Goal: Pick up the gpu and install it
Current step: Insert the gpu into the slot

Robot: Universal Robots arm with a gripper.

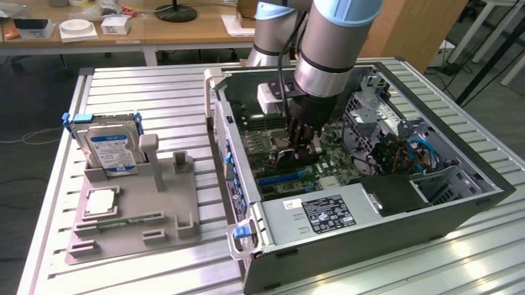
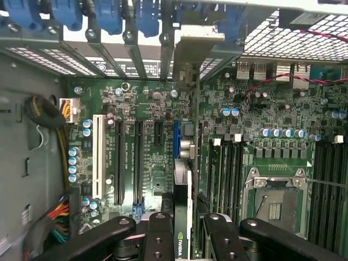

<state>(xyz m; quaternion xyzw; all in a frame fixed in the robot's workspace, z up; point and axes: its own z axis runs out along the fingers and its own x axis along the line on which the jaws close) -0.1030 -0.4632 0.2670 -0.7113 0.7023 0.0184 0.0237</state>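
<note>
The gripper (image 2: 182, 225) is clenched on the gpu (image 2: 183, 185), held edge-on over the motherboard (image 2: 152, 103) inside the computer case (image 1: 459, 206). The fingers (image 2: 160, 236) hide its near end. Whether it is seated in the blue slot (image 2: 176, 138) cannot be determined.

computer case (image 1: 369, 246): dark grey sheet metal, matt, perforated panels inside; motherboard (image 2: 155, 174) inside case: green laminate, slight sheen, blue and black plastic slots; gpu (image 2: 182, 179) inside case: dark card, glossy edge; gripper (image 2: 184, 212) inside case: smooth matt black; table (image 1: 147, 92) under case: ribbed aluminium, satin; fixture (image 1: 156, 215) beside case: matt grey plastic; hard drive (image 1: 110, 147) beside case: silvery metal, paper label.
</note>
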